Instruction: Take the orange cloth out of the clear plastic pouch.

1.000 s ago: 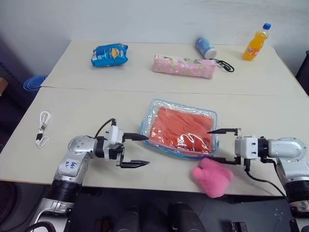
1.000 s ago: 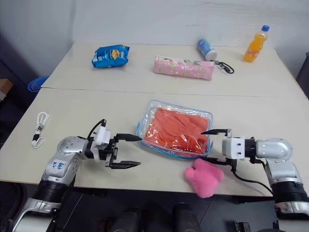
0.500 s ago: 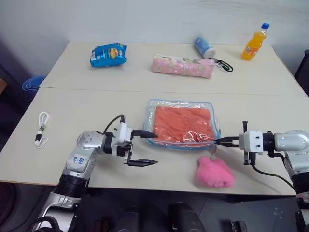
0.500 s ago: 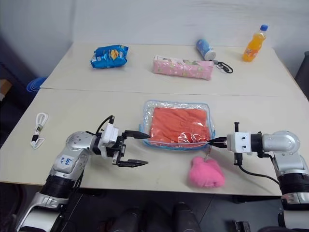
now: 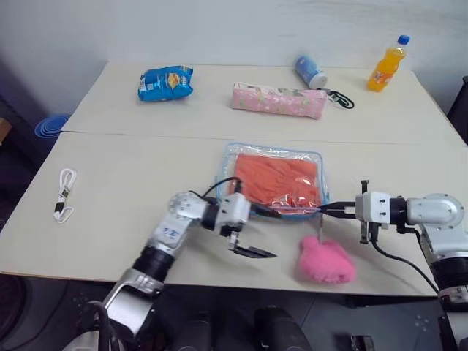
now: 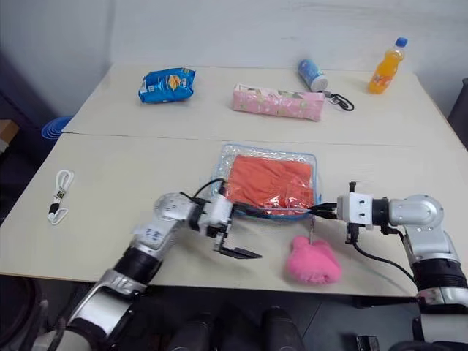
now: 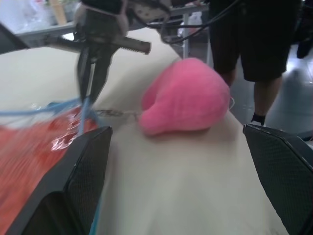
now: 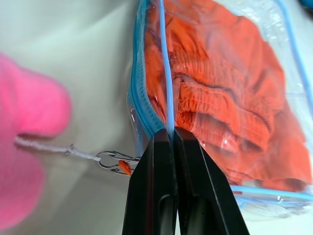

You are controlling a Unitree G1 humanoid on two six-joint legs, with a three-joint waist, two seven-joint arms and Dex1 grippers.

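while the right gripper (image 8: pixel 168 139) is pinched shut on the light blue trim at the near corner of the clear plastic pouch (image 5: pixel 228 162), the left gripper (image 5: pixel 265 232) stands wide open at the pouch's near edge, one finger lying along that edge and the other over bare table (image 5: pixel 131 183) in front. the orange cloth (image 5: pixel 276 179) lies flat inside the pouch, which rests mid-table, with the pink plush toy (image 5: pixel 325 260) just beside its near right corner. the step in hand looks like opening the mouth, so the right pinch should hold the trim steady, or lift it a touch, while the left slips one finger between the two plastic layers rather than clamping both walls together; then it should close on a fold of fabric alone. whether the zipper is open along the near edge is hard to make out, since glare on the plastic blurs it. the small chain (image 8: pixel 78 152) at the corner runs toward the toy, and is attached to it.
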